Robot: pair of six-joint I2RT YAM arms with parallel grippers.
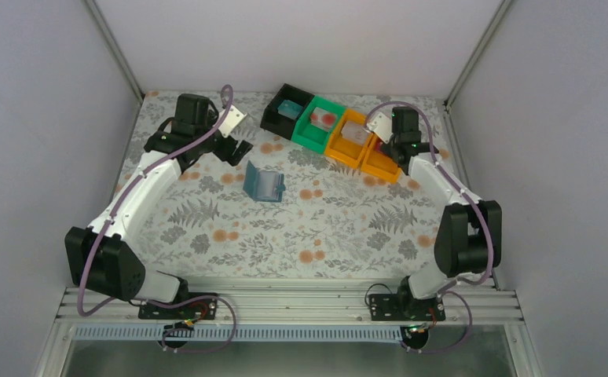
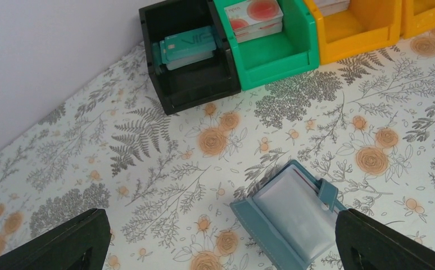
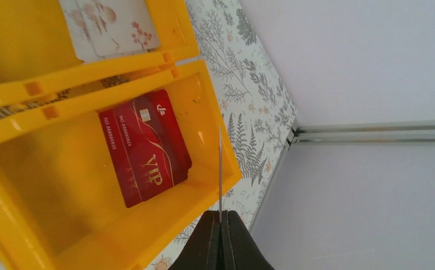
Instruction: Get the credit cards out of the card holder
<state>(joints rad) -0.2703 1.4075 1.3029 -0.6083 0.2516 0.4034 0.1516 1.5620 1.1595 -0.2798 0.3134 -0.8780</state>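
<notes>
Grey walls (image 1: 42,118) enclose a floral table (image 1: 324,236) bearing the card holder (image 1: 264,183).

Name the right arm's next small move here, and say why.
Probably open the right gripper to drop what it pinches: a thin card, seen edge-on, hangs over the yellow bin where a red card already lies. The left gripper hovers open above the card holder.

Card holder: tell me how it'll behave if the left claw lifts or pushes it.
The card holder looks soft and hinged, lying open, so lifted by one flap it would probably flop. It seems thin and light; a left claw push likely slides it, not tips it.
</notes>
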